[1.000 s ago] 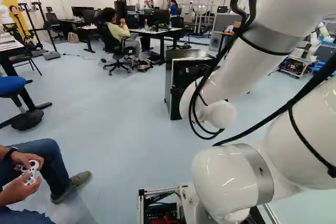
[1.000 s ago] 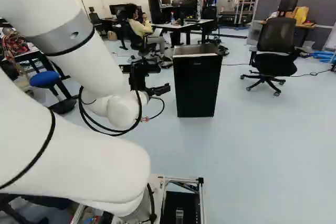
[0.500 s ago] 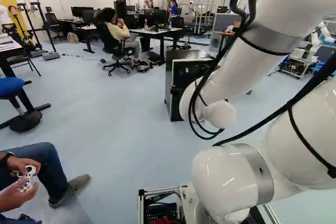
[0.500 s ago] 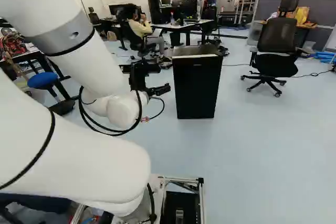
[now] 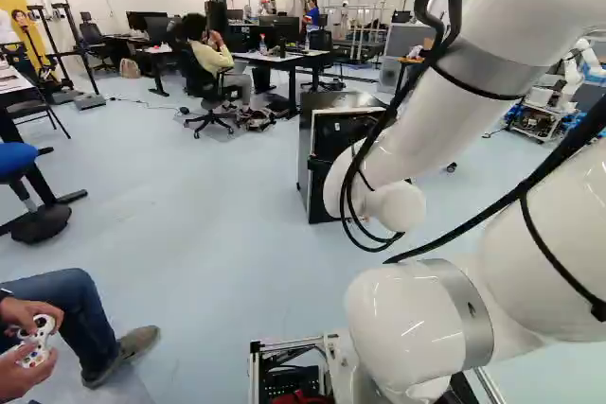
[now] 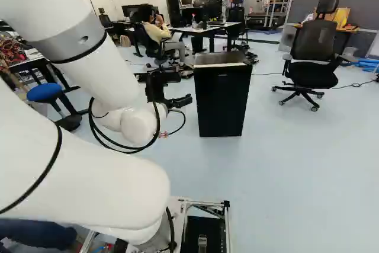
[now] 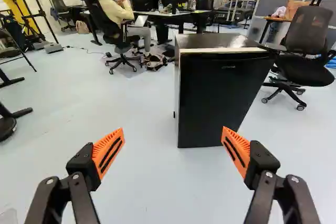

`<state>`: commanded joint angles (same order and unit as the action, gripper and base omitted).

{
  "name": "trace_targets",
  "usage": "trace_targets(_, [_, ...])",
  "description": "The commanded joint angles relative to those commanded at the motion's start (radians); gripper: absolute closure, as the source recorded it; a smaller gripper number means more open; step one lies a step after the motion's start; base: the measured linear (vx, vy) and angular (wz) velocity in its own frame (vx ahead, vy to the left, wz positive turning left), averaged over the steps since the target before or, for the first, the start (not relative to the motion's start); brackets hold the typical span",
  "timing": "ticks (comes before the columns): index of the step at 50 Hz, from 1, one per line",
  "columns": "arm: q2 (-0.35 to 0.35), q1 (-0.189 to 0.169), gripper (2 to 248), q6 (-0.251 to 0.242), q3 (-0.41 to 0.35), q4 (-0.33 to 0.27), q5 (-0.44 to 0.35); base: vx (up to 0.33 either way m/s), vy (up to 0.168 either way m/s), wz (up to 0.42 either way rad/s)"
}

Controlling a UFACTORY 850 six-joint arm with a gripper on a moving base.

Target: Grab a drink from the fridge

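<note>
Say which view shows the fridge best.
Wrist view: the fridge is largest, front, top and one side showing, though one finger covers a corner. The right base view shows it smaller, its front whole; in the left, the arm hides part.

The white arm (image 6: 98, 69) slopes down and forward to its rounded wrist (image 6: 139, 125), where the black gripper (image 6: 179, 102) points ahead; its two fingers (image 7: 83, 161) stand wide apart, their orange pads (image 7: 101, 152) leaning inward toward the tips
</note>
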<state>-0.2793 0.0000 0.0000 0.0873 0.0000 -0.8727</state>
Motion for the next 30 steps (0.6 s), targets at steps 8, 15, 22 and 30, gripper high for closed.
trace_targets(8, [0.000,0.000,3,0.000,0.000,0.000,0.000,0.083,0.001,-0.002])
trace_targets(15, [0.000,0.000,3,0.000,0.000,0.000,0.000,0.083,0.000,-0.001])
trace_targets(22, [0.000,0.000,3,0.000,0.000,0.000,0.000,0.078,0.000,-0.001])
trace_targets(30, [0.000,0.000,3,0.000,0.000,0.000,0.000,0.078,0.000,-0.005])
